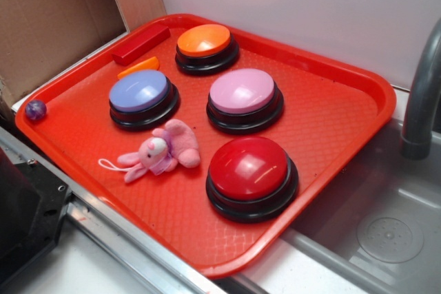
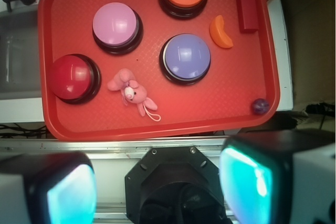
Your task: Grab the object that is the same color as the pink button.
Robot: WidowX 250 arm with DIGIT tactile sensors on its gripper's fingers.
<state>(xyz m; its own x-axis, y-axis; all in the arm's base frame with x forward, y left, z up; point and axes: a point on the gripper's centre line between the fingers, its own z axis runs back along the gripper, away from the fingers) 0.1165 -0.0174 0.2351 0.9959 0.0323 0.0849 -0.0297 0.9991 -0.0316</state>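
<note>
A small pink plush bunny (image 1: pixel 161 149) with a white face and a white string loop lies on the red tray (image 1: pixel 331 101), between the blue-lavender button and the red button. It also shows in the wrist view (image 2: pixel 131 92). The pink button (image 1: pixel 242 91) stands behind it near the tray's middle, and shows in the wrist view (image 2: pixel 116 23). My gripper (image 2: pixel 157 184) is open and empty, high above the tray's near edge, well clear of the bunny. Its fingers are out of the exterior view.
On the tray stand a blue-lavender button (image 1: pixel 140 91), a red button (image 1: pixel 248 168) and an orange button (image 1: pixel 204 40), with a red block (image 1: pixel 140 43), an orange wedge (image 1: pixel 138 67) and a small purple ball (image 1: pixel 36 109). A sink (image 1: pixel 386 232) with a grey faucet (image 1: pixel 420 94) lies to the right.
</note>
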